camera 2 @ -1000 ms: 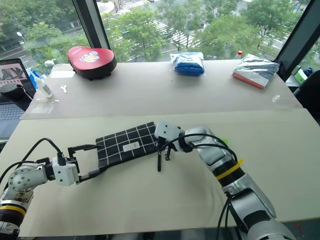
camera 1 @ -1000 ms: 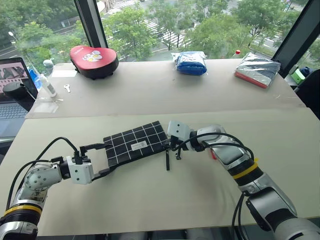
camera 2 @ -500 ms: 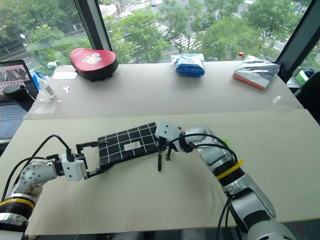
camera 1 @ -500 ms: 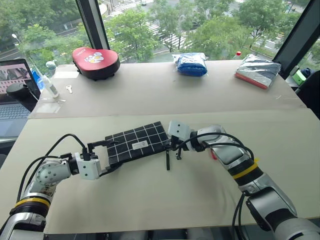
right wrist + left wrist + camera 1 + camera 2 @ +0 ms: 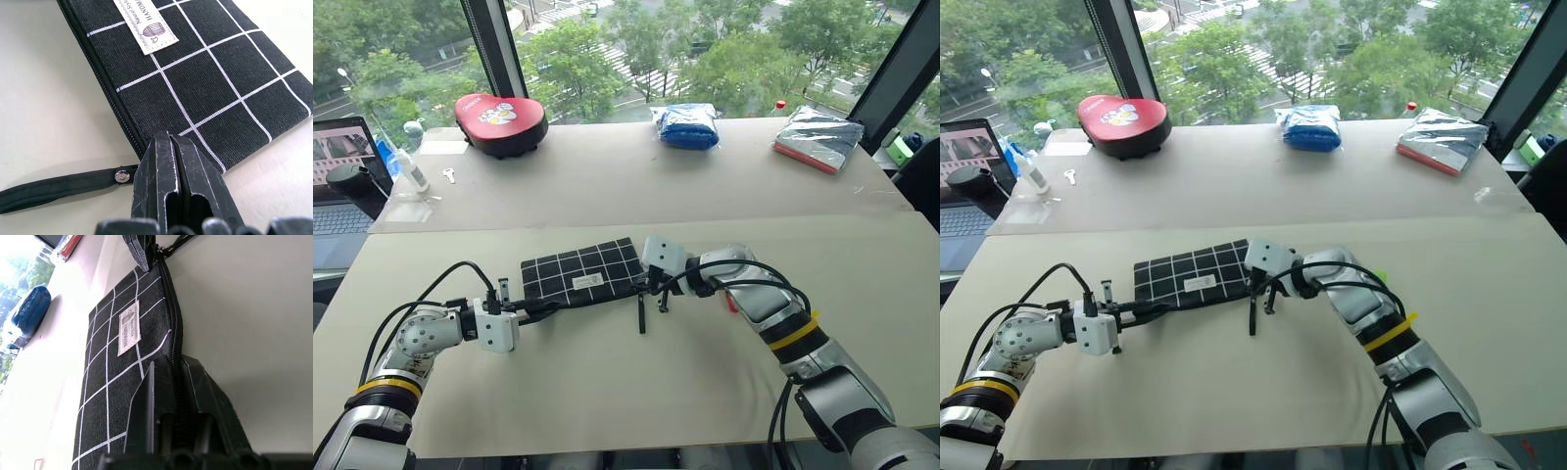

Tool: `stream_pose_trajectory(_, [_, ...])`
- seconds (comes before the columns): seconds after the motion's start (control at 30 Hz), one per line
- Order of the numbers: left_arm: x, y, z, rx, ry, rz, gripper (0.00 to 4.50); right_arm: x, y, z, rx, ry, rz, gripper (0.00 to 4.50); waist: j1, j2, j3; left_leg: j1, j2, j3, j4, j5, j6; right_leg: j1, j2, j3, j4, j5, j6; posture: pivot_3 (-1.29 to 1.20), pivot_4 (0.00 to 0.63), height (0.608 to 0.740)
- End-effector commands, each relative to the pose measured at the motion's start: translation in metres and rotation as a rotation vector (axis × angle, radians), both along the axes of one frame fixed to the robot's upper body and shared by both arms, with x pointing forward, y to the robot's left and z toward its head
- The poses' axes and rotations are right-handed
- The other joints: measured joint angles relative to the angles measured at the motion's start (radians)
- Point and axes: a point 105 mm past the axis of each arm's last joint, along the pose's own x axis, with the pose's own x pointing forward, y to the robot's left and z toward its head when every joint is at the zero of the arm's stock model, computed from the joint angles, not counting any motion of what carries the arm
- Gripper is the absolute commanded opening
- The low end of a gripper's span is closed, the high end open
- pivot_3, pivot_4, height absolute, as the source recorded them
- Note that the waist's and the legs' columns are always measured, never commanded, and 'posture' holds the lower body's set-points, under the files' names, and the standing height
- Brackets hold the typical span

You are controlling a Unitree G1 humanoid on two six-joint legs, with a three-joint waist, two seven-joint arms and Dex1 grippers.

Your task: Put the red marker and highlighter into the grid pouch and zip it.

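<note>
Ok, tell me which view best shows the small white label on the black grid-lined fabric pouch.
The right wrist view: the small white label on the black grid pouch is close, with print and a drawing visible. The left wrist view shows it slanted. Both eye views show only a small white patch.

We see bright daylight from the windows (image 5: pixel 636 49) behind, soft shadows on the pale counter (image 5: pixel 607 186), left wrist view washed out at its far edge, near jaws blurred.
</note>
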Motion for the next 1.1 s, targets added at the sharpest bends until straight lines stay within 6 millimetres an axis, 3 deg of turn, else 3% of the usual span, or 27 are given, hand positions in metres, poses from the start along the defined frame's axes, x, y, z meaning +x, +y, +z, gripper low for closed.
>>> stream_pose_trajectory(0.03, [-0.005,-0.003,-0.013,-0.005,0.057,-0.009,0.05,0.004,-0.011,-0.002,-0.013,0.013,-0.037,0.0,0.0,0.0,0.0,0.0,0.0,0.0,0.0,0.0,0.0,0.0,0.0,0.0,0.0,0.0,0.0,0.0,0.15,0.74])
stream_pose_trajectory(0.1, [-0.004,-0.004,-0.011,-0.026,0.052,0.0,0.05,0.006,-0.011,0.003,0.021,0.012,-0.049,0.0,0.0,0.0,0.0,0.0,0.0,0.0,0.0,0.0,0.0,0.0,0.0,0.0,0.0,0.0,0.0,0.0,0.15,0.74])
stream_pose_trajectory(0.2, [-0.003,-0.006,-0.009,-0.07,0.084,0.02,0.0,0.012,-0.007,0.025,0.185,0.062,-0.107,0.81,0.0,0.0,0.0,0.0,0.0,0.0,0.0,0.0,0.0,0.0,0.0,0.0,0.0,0.0,0.0,0.0,0.15,0.74])
stream_pose_trajectory(0.37, [0.002,-0.006,0.006,-0.168,0.091,0.057,0.0,0.021,-0.012,0.075,0.451,0.116,-0.173,2.54,-0.007,0.0,0.0,-0.004,0.0,0.001,0.0,0.0,0.0,-0.005,0.0,0.002,0.001,0.0,0.0,0.0,0.15,0.74])
stream_pose_trajectory(0.5, [0.011,-0.007,0.026,-0.307,0.096,0.111,0.0,0.022,-0.036,0.124,0.674,0.173,-0.223,3.84,-0.01,0.0,0.001,-0.007,0.0,0.001,0.0,0.0,0.0,-0.006,0.0,0.001,0.001,0.0,0.0,0.0,0.15,0.74])
stream_pose_trajectory(0.57, [0.018,-0.008,0.041,-0.398,0.091,0.143,0.0,0.011,-0.05,0.139,0.724,0.184,-0.202,3.84,-0.01,0.0,0.001,-0.008,0.0,0.0,0.0,0.0,0.001,-0.006,0.0,0.001,0.001,0.0,0.0,0.0,0.15,0.74])
stream_pose_trajectory(0.67, [0.023,-0.013,0.057,-0.472,0.085,0.159,0.0,-0.002,-0.06,0.135,0.686,0.171,-0.213,3.84,-0.01,0.0,0.001,-0.008,0.0,0.0,0.0,-0.001,0.002,-0.006,0.0,0.0,0.001,0.0,0.0,0.0,0.15,0.74])
stream_pose_trajectory(0.8, [0.025,-0.022,0.072,-0.515,0.054,0.15,0.0,-0.006,-0.059,0.099,0.54,0.14,-0.31,3.84,-0.018,0.0,0.001,-0.008,0.001,0.001,0.0,-0.001,0.002,-0.006,0.0,0.0,0.0,0.0,0.0,0.0,0.15,0.74])
stream_pose_trajectory(0.97, [0.029,-0.031,0.078,-0.522,0.051,0.152,0.0,-0.007,-0.041,0.09,0.625,0.179,-0.354,3.84,-0.024,-0.001,0.002,-0.008,0.002,0.007,0.0,-0.001,0.002,-0.007,-0.001,0.003,0.001,0.0,0.0,0.0,0.15,0.74])
stream_pose_trajectory(1.1, [0.029,-0.035,0.075,-0.481,0.051,0.152,0.0,0.002,-0.042,0.081,0.637,0.19,-0.454,3.84,-0.017,-0.001,0.002,-0.007,0.001,0.007,0.001,-0.001,0.002,-0.006,0.0,0.002,0.0,0.0,0.0,0.0,0.15,0.74])
